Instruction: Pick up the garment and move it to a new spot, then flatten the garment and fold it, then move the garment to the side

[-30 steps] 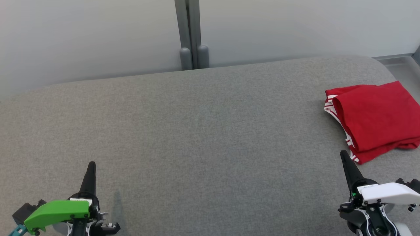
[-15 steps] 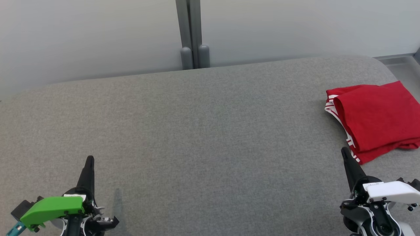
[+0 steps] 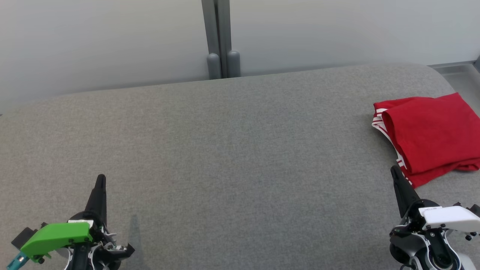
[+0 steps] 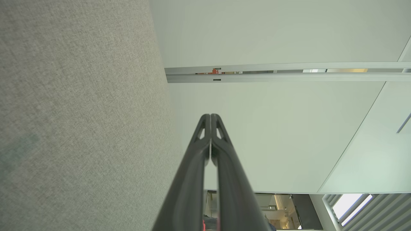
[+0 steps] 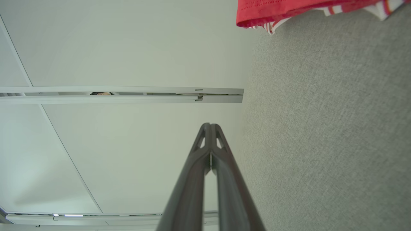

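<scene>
The grey fabric surface (image 3: pixel 225 150) is unobstructed from left edge through centre. The folded red garment (image 3: pixel 427 135) occupies its right edge. A grey post (image 3: pixel 219 37) stands behind the far edge.

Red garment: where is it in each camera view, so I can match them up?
Head view: red garment at right edge, just beyond the right gripper.
Right wrist view: red garment at top edge, right of centre.
Left wrist view: grey cushion on the left, shut left gripper at centre.
Shared landmark: the grey wall post.
</scene>
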Controlling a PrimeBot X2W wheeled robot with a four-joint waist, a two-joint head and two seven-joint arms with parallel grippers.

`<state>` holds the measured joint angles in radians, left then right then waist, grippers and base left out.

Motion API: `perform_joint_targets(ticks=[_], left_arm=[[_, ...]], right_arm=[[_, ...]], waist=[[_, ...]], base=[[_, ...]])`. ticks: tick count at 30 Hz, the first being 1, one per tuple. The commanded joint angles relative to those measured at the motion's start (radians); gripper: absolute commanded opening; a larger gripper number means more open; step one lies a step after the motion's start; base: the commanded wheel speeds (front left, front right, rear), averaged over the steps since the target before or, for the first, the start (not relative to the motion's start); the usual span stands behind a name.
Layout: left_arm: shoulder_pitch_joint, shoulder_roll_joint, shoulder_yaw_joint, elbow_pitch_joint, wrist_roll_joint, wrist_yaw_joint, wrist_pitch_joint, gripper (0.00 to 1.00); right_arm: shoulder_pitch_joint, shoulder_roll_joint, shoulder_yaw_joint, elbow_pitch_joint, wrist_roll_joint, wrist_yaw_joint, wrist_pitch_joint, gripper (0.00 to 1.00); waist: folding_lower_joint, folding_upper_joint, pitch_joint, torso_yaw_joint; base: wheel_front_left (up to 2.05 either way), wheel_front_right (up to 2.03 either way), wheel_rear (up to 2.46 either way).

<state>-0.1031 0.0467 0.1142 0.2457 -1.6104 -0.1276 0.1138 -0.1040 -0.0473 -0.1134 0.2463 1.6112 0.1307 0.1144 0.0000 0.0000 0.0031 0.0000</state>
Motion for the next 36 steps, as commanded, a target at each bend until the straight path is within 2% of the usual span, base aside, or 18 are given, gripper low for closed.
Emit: perform_joint_targets(ticks=[1,36], left_arm=[[-0.012,0.007,0.002,-0.002,-0.005,-0.006,0.004,0.00],[-0.012,0.007,0.002,-0.002,-0.005,-0.006,0.004,0.00]], right_arm=[[-0.009,-0.006,-0.002,-0.004,0.003,0.000,0.003,0.00],[-0.008,-0.005,-0.002,-0.004,0.003,0.000,0.003,0.00]], waist=[[0.0000,0.0000,0.000,0.000],[0.0000,0.0000,0.000,0.000]], base=[[0.00,0.00,0.00],[0.00,0.00,0.00]])
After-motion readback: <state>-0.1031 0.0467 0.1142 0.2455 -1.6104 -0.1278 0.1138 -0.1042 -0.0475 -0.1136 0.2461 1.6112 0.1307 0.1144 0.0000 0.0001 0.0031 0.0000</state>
